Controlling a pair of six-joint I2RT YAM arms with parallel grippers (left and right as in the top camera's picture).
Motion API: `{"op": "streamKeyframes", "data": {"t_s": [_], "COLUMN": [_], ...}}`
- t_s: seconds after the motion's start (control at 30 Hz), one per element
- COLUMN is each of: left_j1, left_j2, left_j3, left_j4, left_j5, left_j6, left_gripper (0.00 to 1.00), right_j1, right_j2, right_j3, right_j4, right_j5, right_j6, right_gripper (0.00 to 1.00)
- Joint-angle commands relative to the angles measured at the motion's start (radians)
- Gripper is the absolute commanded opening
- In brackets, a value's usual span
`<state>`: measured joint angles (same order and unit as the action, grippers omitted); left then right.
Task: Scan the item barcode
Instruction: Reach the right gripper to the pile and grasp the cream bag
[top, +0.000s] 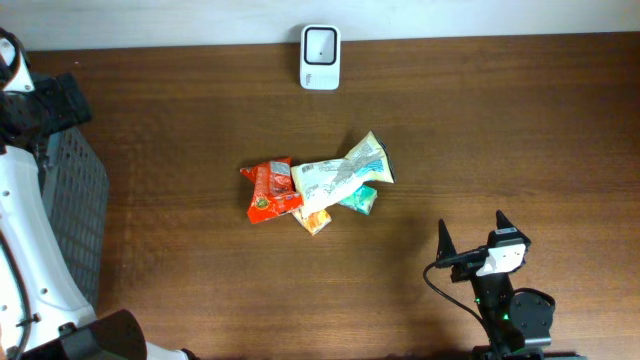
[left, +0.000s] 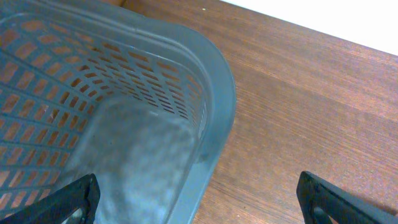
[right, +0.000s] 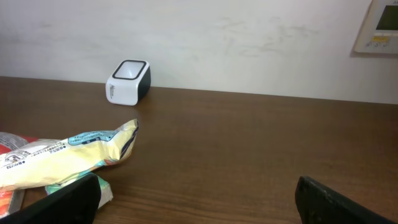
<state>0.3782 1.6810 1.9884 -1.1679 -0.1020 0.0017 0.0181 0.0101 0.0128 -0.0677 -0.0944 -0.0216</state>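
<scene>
A small pile of snack packets lies mid-table: a pale yellow packet (top: 345, 172) on top, a red packet (top: 270, 190) to its left, a teal packet (top: 358, 200) and an orange packet (top: 313, 220) under it. The white barcode scanner (top: 320, 57) stands at the table's far edge. My right gripper (top: 472, 235) is open near the front right, apart from the pile. Its wrist view shows the yellow packet (right: 68, 158), the teal packet (right: 102, 190) and the scanner (right: 128, 81) ahead of the gripper (right: 198, 199). My left gripper (left: 198, 199) hangs open and empty over the basket's corner.
A grey slotted basket (top: 75, 200) stands at the table's left edge, and its rim (left: 221, 106) curves under the left gripper. Bare wood (top: 520, 130) lies right of the pile. On the wall at the far right hangs a beige panel (right: 379, 25).
</scene>
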Motion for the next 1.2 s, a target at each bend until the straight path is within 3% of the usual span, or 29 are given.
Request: {"op": "streamKeyframes", "data": {"t_s": [0.0,0.2,0.3,0.4,0.5,0.6,0.73,0.77,0.8,0.87,0.97,1.03,1.17], "left_j1": [0.003,0.003,0.003,0.003,0.003,0.003,0.003,0.003,0.003,0.003,0.003,0.003,0.003], "left_j2": [-0.021,-0.021,-0.021,-0.021,-0.021,-0.021,-0.021,-0.021,-0.021,-0.021,-0.021,-0.021,-0.021], "left_j3": [0.003,0.003,0.003,0.003,0.003,0.003,0.003,0.003,0.003,0.003,0.003,0.003,0.003], "left_j4": [-0.006,-0.006,-0.009,-0.016,-0.024,-0.023,-0.024,-0.024,-0.024,-0.023,-0.023,-0.023,-0.023], "left_j5": [0.008,0.008,0.008,0.008,0.008,0.008,0.008,0.008,0.008,0.008,0.008,0.008,0.008], "left_j6": [-0.013,-0.013,-0.013,-0.013,-0.013,-0.013,-0.013,-0.013,-0.013,-0.013,-0.013,-0.013,-0.013], "left_gripper": [0.99,0.99,0.99,0.99,0.99,0.99,0.99,0.99,0.99,0.99,0.99,0.99,0.99], "right_j1": [-0.006,-0.006,-0.006,-0.006,-0.006,-0.006,-0.004,0.005,0.035,0.116,0.246,0.328,0.371], "right_j2": [-0.006,-0.006,0.053,0.265,0.663,0.945,1.227,1.292,1.37,1.475,1.587,1.658,1.776], "right_j3": [-0.007,-0.004,0.09,0.324,0.74,1.025,1.126,1.126,1.126,1.126,1.124,1.124,1.124], "right_j4": [-0.004,0.011,-0.005,-0.107,-0.423,-0.653,-0.616,-0.588,-0.566,-0.546,-0.546,-0.513,-0.421], "right_j5": [0.002,-0.163,-0.253,-0.314,-0.465,-0.586,-0.797,-0.812,-0.8,-0.628,-0.352,-0.247,-0.172], "right_j6": [0.012,0.012,0.012,0.011,-0.02,-0.029,-0.021,0.026,0.082,0.278,0.711,0.856,0.899], "right_gripper": [0.99,0.99,0.99,0.99,0.99,0.98,0.98,1.0,0.92,0.88,0.88,0.89,0.96]}}
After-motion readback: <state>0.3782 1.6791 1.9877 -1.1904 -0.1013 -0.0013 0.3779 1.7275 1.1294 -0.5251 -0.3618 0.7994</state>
